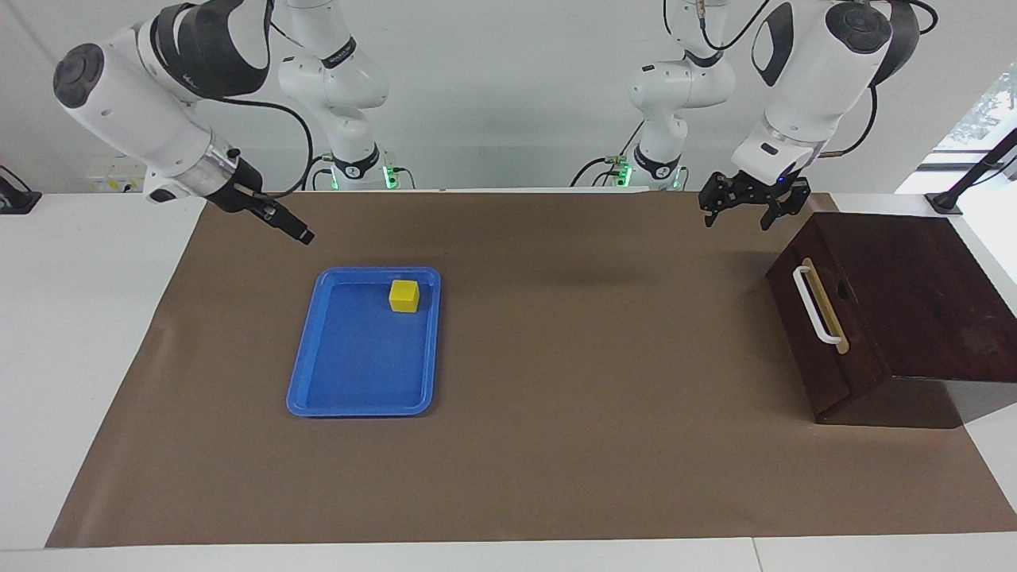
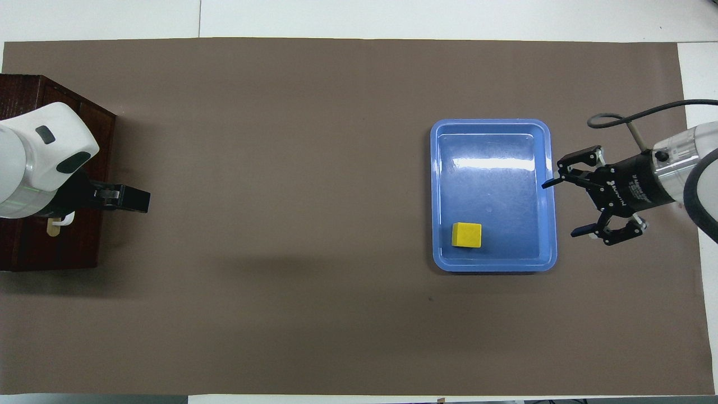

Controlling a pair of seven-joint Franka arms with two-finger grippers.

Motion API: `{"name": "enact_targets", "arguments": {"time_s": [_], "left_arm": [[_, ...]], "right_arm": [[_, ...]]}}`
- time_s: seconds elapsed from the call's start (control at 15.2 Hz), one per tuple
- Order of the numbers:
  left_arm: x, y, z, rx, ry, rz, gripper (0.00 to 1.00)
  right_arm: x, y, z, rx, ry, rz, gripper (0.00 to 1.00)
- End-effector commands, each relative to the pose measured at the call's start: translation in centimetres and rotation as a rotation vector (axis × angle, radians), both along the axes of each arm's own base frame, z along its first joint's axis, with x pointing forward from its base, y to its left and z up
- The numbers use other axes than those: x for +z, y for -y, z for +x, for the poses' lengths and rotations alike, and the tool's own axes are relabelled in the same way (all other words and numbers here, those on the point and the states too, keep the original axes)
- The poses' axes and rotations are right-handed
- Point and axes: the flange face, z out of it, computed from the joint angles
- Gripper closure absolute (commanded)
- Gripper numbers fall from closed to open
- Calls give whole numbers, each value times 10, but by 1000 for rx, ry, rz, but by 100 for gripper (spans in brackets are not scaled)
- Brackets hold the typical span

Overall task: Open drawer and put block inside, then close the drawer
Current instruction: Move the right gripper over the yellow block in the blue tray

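Both arms hung above the worktop's robot edge: the left pincer (image 1: pixel 744 208) spread empty beside the shut drawer (image 1: pixel 822 318), the right pincer (image 2: pixel 580 205) spread empty beside the blue tray (image 1: pixel 318 381). The yellow block (image 1: pixel 404 295) sat inside that tray. Nothing was opened yet; the left pincer probably needed to drop onto the white handle (image 1: pixel 814 305) and pull.

A high camera faced me across the brown mat (image 1: pixel 556 445); another looked steeply down from above me; both shared it.
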Motion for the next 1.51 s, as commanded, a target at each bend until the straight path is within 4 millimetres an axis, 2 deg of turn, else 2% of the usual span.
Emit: {"name": "enact_targets", "arguments": {"time_s": [0.0, 0.2, 0.33, 0.52, 0.66, 0.85, 1.11, 1.18, 1.44], "left_arm": [[-17, -12, 10, -27, 31, 79, 0], [-46, -22, 34, -68, 53, 213, 0], [-72, -30, 48, -84, 56, 259, 0], [-116, -45, 62, -54, 91, 332, 0], [-139, -52, 69, -11, 102, 343, 0], [-147, -74, 71, 4, 98, 362, 0], [-168, -85, 70, -6, 103, 364, 0], [-169, -85, 70, -8, 103, 364, 0], [-181, -84, 63, -20, 102, 354, 0]], "right_arm": [[-39, 1, -10, -191, -66, 79, 0], [-85, -8, -20, -383, -117, 159, 0], [-102, -9, -28, -444, -133, 191, 0], [-132, -10, -33, -492, -166, 216, 0], [-153, -23, -34, -453, -180, 224, 0], [-163, -35, -32, -453, -178, 244, 0], [-183, -36, -42, -452, -170, 254, 0], [-187, -44, -46, -443, -165, 259, 0], [-194, -49, -48, -449, -164, 256, 0]]}}
